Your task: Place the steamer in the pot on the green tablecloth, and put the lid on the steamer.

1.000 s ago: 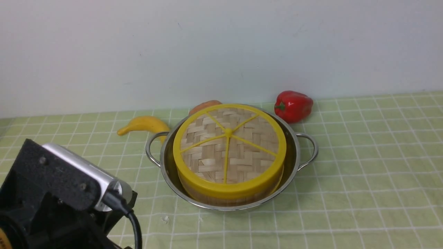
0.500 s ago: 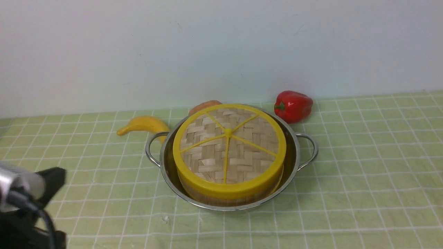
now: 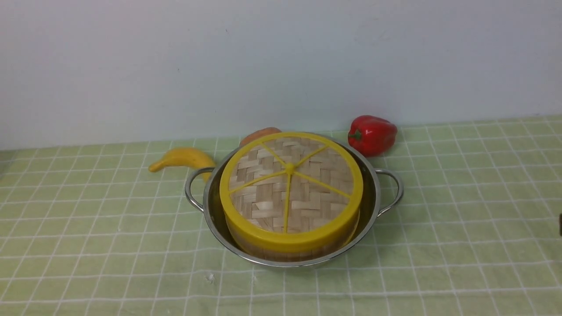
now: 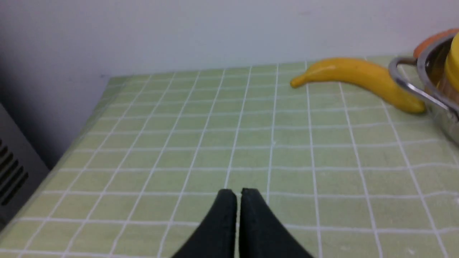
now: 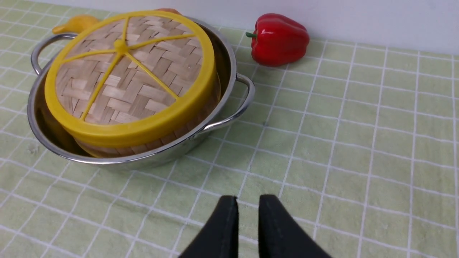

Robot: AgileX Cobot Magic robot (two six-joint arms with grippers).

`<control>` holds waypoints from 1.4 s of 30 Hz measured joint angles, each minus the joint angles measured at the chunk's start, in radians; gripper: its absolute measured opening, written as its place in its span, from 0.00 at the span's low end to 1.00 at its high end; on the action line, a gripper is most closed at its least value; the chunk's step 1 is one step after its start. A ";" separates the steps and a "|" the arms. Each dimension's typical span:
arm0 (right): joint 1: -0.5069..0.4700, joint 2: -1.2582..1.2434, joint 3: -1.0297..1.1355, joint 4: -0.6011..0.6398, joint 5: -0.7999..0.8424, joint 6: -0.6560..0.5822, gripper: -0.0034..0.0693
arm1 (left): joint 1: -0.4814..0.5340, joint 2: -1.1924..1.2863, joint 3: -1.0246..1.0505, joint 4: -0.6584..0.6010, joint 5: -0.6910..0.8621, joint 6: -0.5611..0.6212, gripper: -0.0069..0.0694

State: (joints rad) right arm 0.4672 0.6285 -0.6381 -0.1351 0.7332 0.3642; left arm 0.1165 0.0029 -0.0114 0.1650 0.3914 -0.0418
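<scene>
The pot point(image 3: 373, 197) stands mid-table on the green tablecloth point(image 3: 461, 197). The steamer point(image 3: 281, 253) sits inside it; only its bamboo wall shows, and its contents are hidden. The lid point(image 3: 290, 184) lies flat on the steamer. Neither gripper shows in the front view. My left gripper point(image 4: 238, 193) is shut and empty, low over bare cloth, with the pot point(image 4: 426, 64) far off to one side. My right gripper point(image 5: 247, 200) is shut to a narrow gap and empty, above the cloth, well apart from the pot point(image 5: 229, 71) and the lid point(image 5: 125, 68).
A yellow banana point(image 3: 182, 158) lies by the pot's left handle and a red pepper point(image 3: 372, 134) behind its right side. An orange item point(image 3: 259, 134) peeks out behind the pot. A grey vented panel point(image 4: 14, 175) stands past the cloth's left edge.
My left arm has drawn back toward the lower left and out of the front view. The pot, steamer and lid have not moved.
</scene>
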 joint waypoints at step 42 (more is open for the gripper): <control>-0.498 -0.544 0.645 -0.071 -0.495 -0.020 0.33 | 0.002 -0.002 0.020 0.000 -0.046 -0.002 0.20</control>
State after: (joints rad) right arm -0.0308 0.0843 0.0070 -0.2066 0.2386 0.3438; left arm 0.1185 0.0010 0.0082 0.1646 0.3456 -0.0437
